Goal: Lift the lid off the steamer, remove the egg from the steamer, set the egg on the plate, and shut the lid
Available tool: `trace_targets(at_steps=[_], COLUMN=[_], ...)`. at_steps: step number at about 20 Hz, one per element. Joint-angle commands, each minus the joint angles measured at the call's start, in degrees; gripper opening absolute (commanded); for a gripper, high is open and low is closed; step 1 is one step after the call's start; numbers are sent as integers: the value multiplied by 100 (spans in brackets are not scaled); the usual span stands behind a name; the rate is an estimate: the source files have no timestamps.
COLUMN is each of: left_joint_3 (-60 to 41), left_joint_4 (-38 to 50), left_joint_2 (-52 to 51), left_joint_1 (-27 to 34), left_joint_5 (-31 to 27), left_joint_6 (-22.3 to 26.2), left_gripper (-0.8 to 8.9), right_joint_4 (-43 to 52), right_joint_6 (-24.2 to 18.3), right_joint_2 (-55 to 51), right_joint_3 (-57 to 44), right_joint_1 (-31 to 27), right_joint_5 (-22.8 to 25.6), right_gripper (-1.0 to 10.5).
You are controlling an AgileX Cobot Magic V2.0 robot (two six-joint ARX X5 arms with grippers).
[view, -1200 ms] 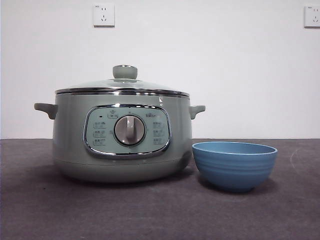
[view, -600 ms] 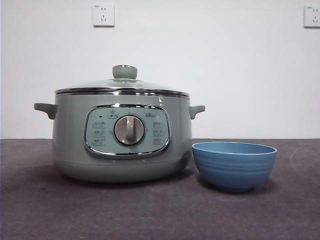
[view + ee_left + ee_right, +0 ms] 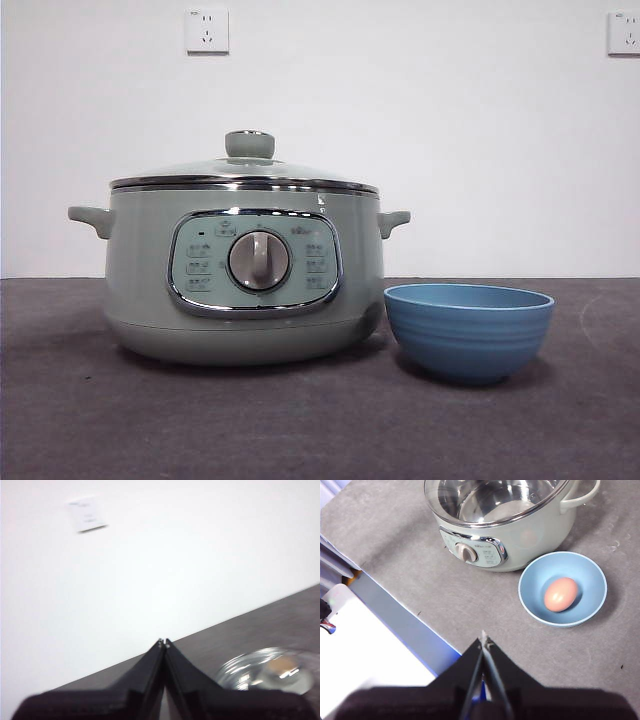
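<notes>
While the right arm waits high and clear of the work and the left is still moving, the steamer (image 3: 245, 275) stands on the dark grey table (image 3: 300, 430) with its silver dial (image 3: 259, 260) facing the front camera. Seated squarely on the steamer is the lid (image 3: 245, 176), its chrome rim meeting the pot's top edge all round and its pale-green knob (image 3: 250, 144) upright at the centre. Just beside the steamer, on the side of its farther handle as the front view shows it, sits the plate (image 3: 469, 330), close to the pot's wall; whether the two touch I cannot tell. Seen from the right wrist camera, the egg (image 3: 561, 594) lies inside the plate (image 3: 535, 605), a little off its middle, and the steamer (image 3: 520, 535) stands just beyond that bowl. The right gripper (image 3: 483, 636) hovers well away from the steamer, its jaws pressed together on nothing. The left gripper (image 3: 163, 642) is likewise clenched empty, aimed towards the white wall (image 3: 190, 555), with the lid (image 3: 265, 672) blurred at the frame's edge.
</notes>
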Motion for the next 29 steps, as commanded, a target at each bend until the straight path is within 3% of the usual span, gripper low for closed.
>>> trace_targets(at_steps=[1,6,11,18,29], left_joint_3=[-1137,-3099,-4072,-4452,-4452], left_joint_4=[376,909,826,-83,-48], left_joint_2=[-553,-1838,-2667,-3075,-3073], left_joint_1=[234,520,634,636,634], left_joint_5=[-319,-584,-691,-765,-800], left_joint_6=[162,149,-35,-472,-540], left_gripper=[-4,-4,-4,-4,-4], right_joint_4=[35,35,33,28,17], right_joint_6=[33,33,33,33,33], right_joint_2=[-4,-4,-4,-4,-4], right_joint_3=[-35,-35,-35,-35,-35], right_joint_1=[9,9,7,9,7], right_joint_5=[4,2,2,2,2], right_gripper=[1,1,1,1,1])
